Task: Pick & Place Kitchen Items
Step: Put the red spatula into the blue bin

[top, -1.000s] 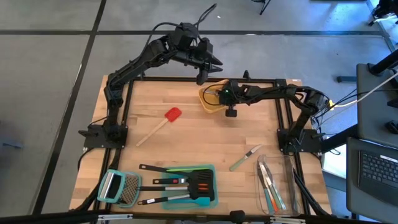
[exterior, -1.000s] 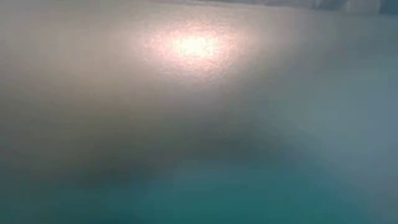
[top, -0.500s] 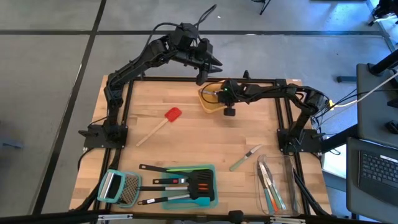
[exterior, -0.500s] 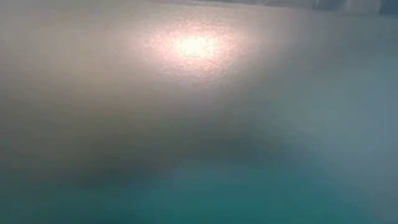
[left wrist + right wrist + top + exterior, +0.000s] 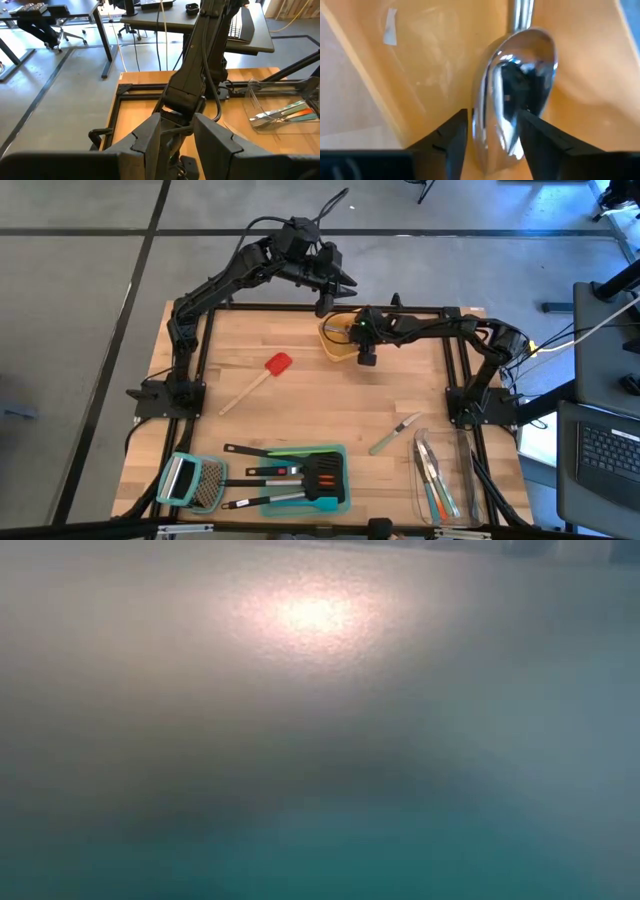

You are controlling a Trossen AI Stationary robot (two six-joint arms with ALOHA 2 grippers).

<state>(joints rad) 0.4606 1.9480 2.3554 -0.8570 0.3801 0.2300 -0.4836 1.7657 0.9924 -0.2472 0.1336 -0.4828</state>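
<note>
Right gripper (image 5: 492, 137) over orange container (image 5: 340, 340), upper centre; fingers apart around silver spoon (image 5: 515, 95). Left gripper (image 5: 322, 305) just above, fingers slightly apart, empty.

The room had a grey concrete floor (image 5: 90, 270) crossed by dark lines (image 5: 140, 270). A light wooden surface (image 5: 300, 410) stood on it, framed by black rails. Beyond the surface's right edge sat a dark desk with a laptop keyboard (image 5: 605, 450). In the left wrist view, black-legged desks (image 5: 35, 12) and a wheeled chair base (image 5: 65, 35) stood on the floor farther off. The low view showed only a blurred glow.
</note>
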